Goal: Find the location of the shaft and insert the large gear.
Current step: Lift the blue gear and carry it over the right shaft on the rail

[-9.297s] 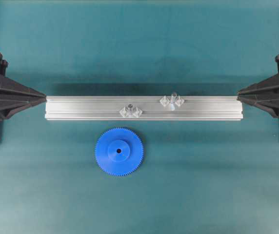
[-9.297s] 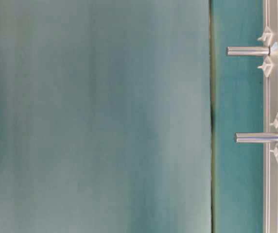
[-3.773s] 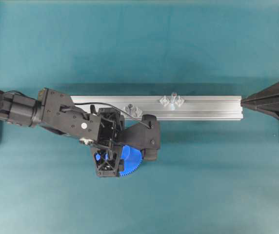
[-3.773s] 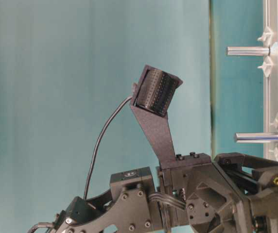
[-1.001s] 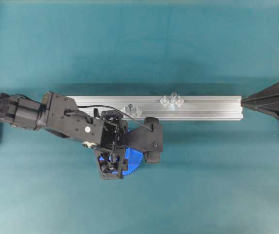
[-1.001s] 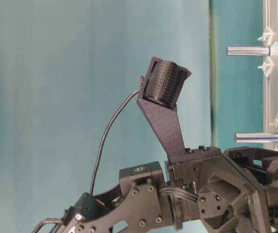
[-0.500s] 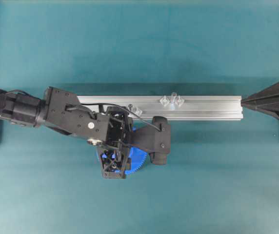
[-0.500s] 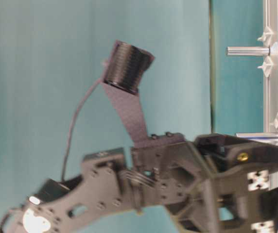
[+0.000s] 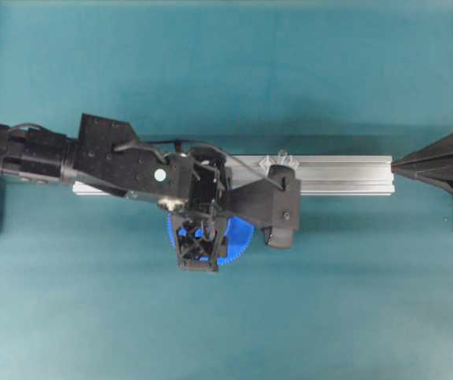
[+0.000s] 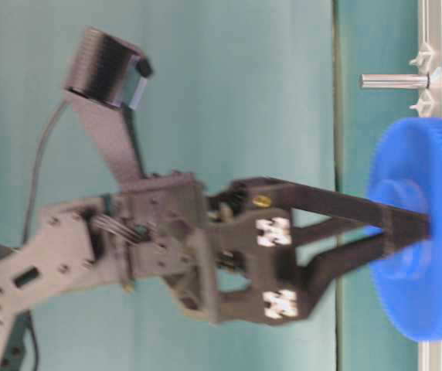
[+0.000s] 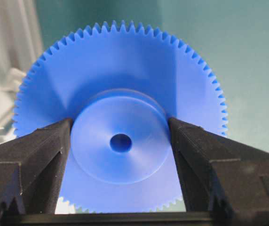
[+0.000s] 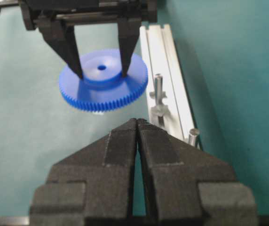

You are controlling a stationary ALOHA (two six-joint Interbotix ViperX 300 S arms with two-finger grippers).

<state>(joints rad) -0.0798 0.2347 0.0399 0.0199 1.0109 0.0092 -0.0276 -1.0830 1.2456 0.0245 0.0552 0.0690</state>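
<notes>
- The left end effector [image 10: 395,232], a black two-fingered claw, is clamped on the raised round hub of the large gear [image 12: 104,80], a big flat blue plastic spur gear with fine teeth all round.
- In the left wrist view one black finger [image 11: 35,157] presses each side of the hub, and the small centre hole shows between them.
- The right wrist view shows the gear held clear above the teal table [image 9: 226,71], roughly level, just beside the long silver aluminium rail [image 9: 345,174].
- The shaft [image 12: 158,87], a thin grey upright pin with clear mounts at its foot, stands on that rail, apart from the gear's toothed rim and to its right in that view.
- A second pin [image 12: 193,136] stands on the rail nearer the right wrist camera.
- In the overhead view the left arm reaches over the rail and hides much of the gear.
- The right end effector [image 12: 138,125] has its black fingers pressed together, holding nothing, at the table's right edge.
</notes>
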